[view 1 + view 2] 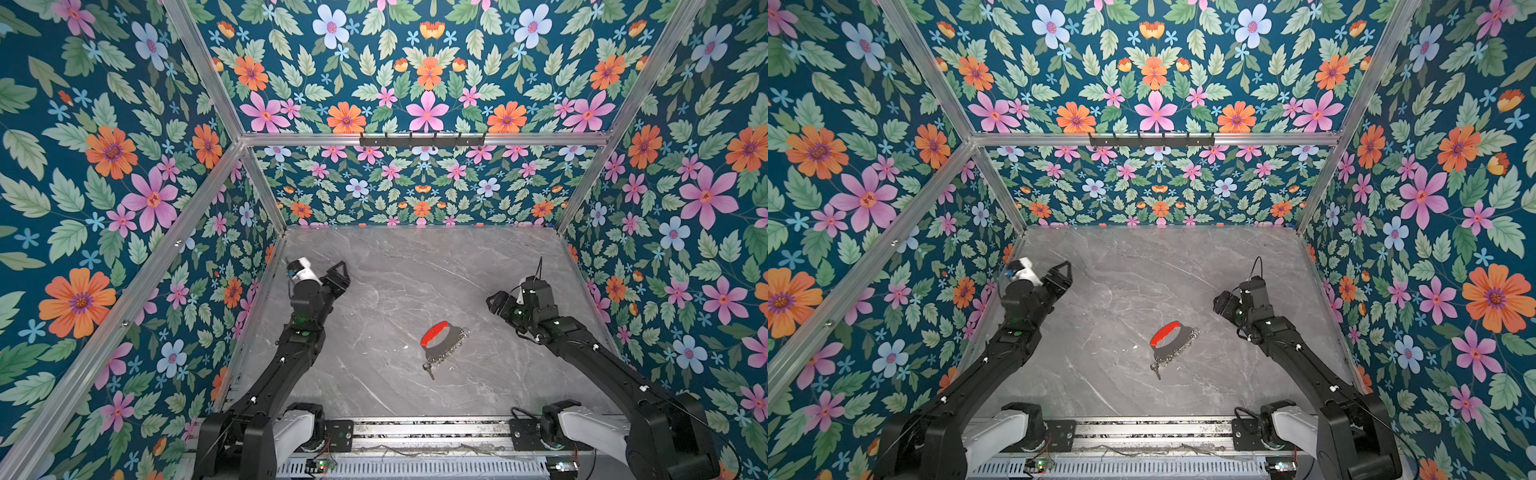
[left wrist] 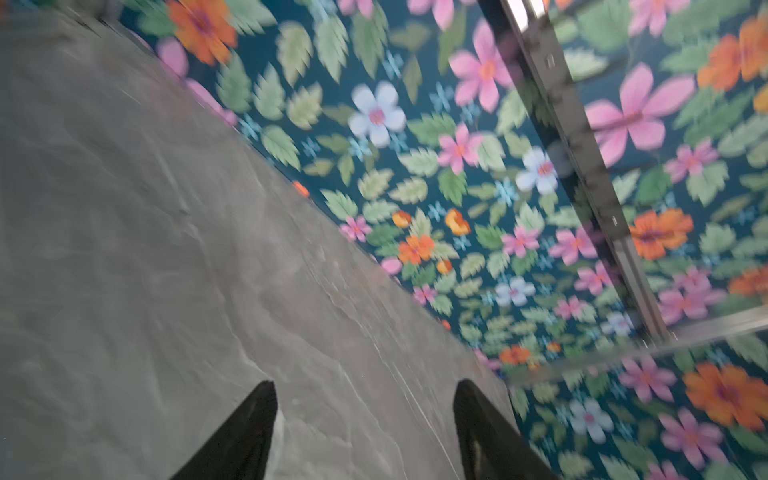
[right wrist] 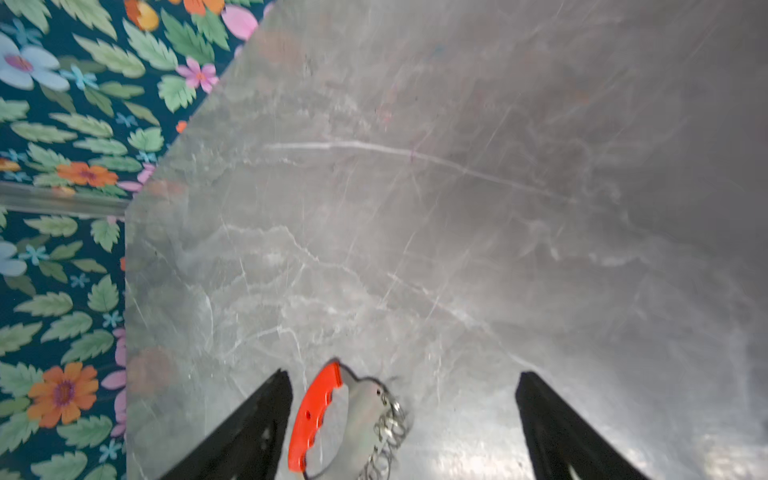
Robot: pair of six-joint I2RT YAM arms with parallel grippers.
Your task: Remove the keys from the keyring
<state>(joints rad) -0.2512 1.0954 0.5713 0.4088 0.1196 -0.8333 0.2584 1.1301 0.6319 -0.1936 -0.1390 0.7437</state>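
Well apart from both arms, the keyring (image 1: 441, 344) is seen lying flat on the marble worktop (image 1: 374, 270), just toward 5 o'clock of its centre in both top views. The left gripper (image 1: 338, 272) is held off at 10 o'clock of it and the right gripper (image 1: 494, 301) nearer, at 2 o'clock. Both are shown released, jaws parted and nothing between them, as is confirmed in the left wrist view (image 2: 363, 384) and the right wrist view (image 3: 403, 374), where the keyring (image 3: 357, 415) is framed near one fingertip. The crescent's long axis is judged to run from 1 o'clock to 7 o'clock, with the red inner strip (image 1: 432, 332) turned toward 10 o'clock and the silver loops (image 1: 455, 345) fringing the 4 o'clock edge. The key (image 1: 429, 368) is found at the 7 o'clock end, its blade pointed roughly at 6 o'clock. Trouble can be expected from its size: so small and flat a key could be missed or slipped off, a neighbouring loop could be pinched instead, and the unheld plate could be dragged along if the key is pulled before the crescent is pinned.
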